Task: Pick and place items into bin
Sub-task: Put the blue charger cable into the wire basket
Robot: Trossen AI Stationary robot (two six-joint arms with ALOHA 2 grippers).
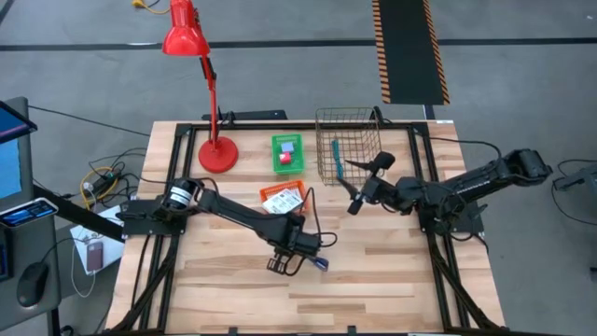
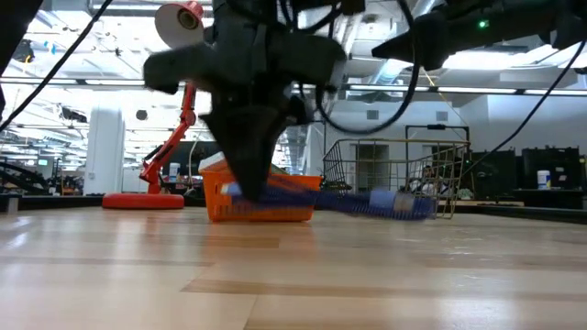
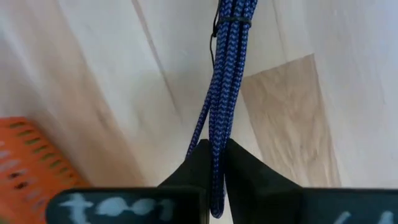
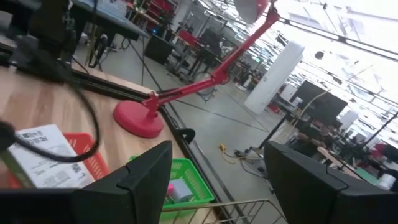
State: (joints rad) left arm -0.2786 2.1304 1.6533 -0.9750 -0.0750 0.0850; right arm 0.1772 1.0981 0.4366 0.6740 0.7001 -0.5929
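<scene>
My left gripper is at the table's middle, near the front, shut on a bundled blue-purple braided cord. My right gripper hovers open just in front of the wire bin, touching nothing. A teal stick-like tool lies inside the bin. Two white printed packets lie in an orange tray. A green tray holds a red-pink and a light-blue block. My left gripper pinches the cord bundle between its two fingers near one end, coming from above and pointing down. The strands run lengthwise out past the fingertips. In the low view the bundle stretches level toward the table's right, low over the wood.
A red desk lamp stands on the far left part of the table, its head out beyond the far edge. The orange tray sits just behind my left gripper. Bare wood lies along the near edge and on the right.
</scene>
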